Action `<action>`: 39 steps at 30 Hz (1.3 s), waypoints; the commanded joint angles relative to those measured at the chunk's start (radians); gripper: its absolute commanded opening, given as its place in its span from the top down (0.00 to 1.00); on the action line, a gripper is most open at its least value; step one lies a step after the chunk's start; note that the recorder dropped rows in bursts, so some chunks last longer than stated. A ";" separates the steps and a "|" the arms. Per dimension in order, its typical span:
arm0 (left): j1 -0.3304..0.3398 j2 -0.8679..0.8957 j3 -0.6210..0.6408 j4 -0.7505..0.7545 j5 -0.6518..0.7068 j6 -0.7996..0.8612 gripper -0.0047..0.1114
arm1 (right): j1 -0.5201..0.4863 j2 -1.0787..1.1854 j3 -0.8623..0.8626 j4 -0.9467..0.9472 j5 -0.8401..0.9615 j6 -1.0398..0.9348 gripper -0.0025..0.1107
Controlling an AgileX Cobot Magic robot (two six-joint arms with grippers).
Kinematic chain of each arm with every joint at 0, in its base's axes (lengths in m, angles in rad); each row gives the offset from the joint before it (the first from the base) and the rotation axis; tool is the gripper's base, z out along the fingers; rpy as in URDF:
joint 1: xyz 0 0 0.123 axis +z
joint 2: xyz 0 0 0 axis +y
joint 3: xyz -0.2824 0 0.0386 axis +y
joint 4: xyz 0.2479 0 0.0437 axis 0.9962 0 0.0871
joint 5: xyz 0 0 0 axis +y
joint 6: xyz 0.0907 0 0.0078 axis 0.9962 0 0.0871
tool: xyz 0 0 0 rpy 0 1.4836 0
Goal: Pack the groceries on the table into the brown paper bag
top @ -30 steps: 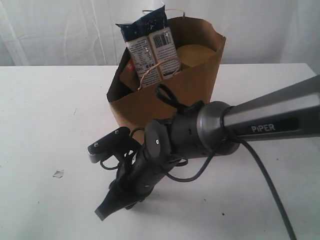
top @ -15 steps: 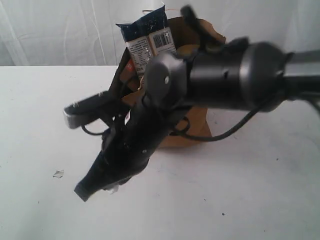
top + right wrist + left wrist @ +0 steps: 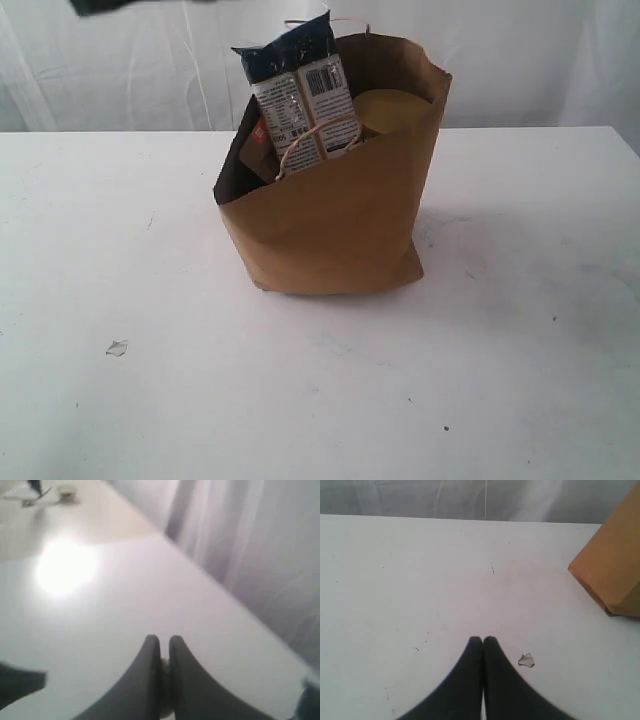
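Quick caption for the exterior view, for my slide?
Brown paper bag stands on the white table, long blue-white packet sticking out of its top.

Open table (image 3: 420, 570) lies ahead of the left gripper (image 3: 483, 641); a scrap (image 3: 526, 660) sits beside its tips, the brown paper bag (image 3: 612, 565) beyond.

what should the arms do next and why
Probably just park both arms clear of the bag: no package shows on the table, only a small scrap. The packet stands up out of the bag's mouth with a gold lid beside it inside, and the left gripper and right gripper are both shut. Pressing the packet lower looks optional at best.
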 commanded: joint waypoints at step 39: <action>0.002 -0.003 0.003 -0.004 -0.001 -0.005 0.96 | -0.796 0.132 -0.001 -1.315 0.346 1.168 0.98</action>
